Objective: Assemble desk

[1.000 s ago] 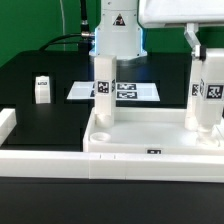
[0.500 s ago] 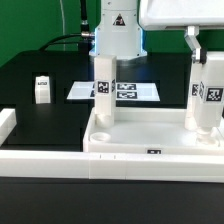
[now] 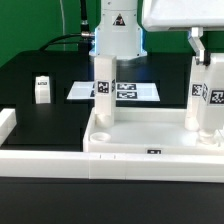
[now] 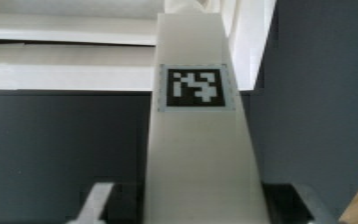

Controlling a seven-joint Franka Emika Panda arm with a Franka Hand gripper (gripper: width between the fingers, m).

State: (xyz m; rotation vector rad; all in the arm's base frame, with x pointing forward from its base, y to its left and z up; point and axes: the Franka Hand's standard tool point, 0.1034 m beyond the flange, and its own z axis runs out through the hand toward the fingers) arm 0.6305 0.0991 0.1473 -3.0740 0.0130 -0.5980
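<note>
A tall white leg [image 4: 197, 150] fills the middle of the picture. It looks wide close to the camera and gets thinner far away. A small black-and-white tag [image 4: 197, 87] sits on its flat face. The gripper [image 4: 190, 205] has the leg between its two fingers [image 4: 98, 200], one on each side of it. Behind the leg is the dark table [image 4: 60, 130]. Farther back there is a white strip [image 4: 60, 60], too blurry to name.

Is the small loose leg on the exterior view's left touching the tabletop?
Apart. The exterior view shows the loose leg standing alone on the black table, with a bare dark strip between it and the tabletop.
</note>
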